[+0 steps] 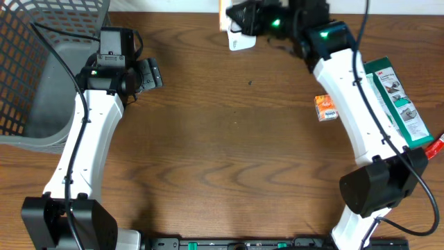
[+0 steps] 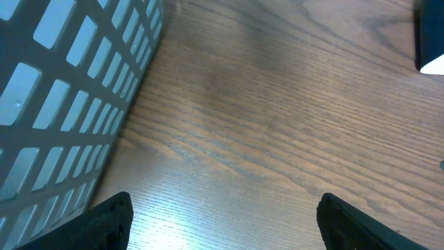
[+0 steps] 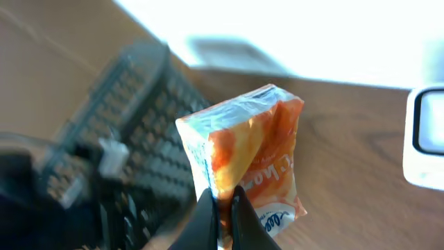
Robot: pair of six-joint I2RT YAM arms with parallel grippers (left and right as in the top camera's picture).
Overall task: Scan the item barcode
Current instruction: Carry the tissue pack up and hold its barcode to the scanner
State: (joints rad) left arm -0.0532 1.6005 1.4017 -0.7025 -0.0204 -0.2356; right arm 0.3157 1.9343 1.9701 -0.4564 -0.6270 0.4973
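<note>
My right gripper (image 3: 223, 208) is shut on the lower edge of an orange tissue pack (image 3: 253, 149), which it holds up in the air. Overhead, this gripper (image 1: 239, 15) is at the table's far edge, and the pack (image 1: 223, 17) shows as an orange strip beside it. A white scanner (image 1: 241, 42) lies just below it and shows at the right edge of the right wrist view (image 3: 424, 139). My left gripper (image 2: 225, 222) hangs open over bare wood next to the basket, with nothing between its fingers (image 2: 111, 219); overhead it (image 1: 151, 73) is at the far left.
A grey mesh basket (image 1: 41, 76) fills the far left corner, and its wall (image 2: 62, 97) is close on the left gripper's left. A second small orange pack (image 1: 325, 107), a green package (image 1: 397, 101) and a red item (image 1: 433, 147) lie on the right.
</note>
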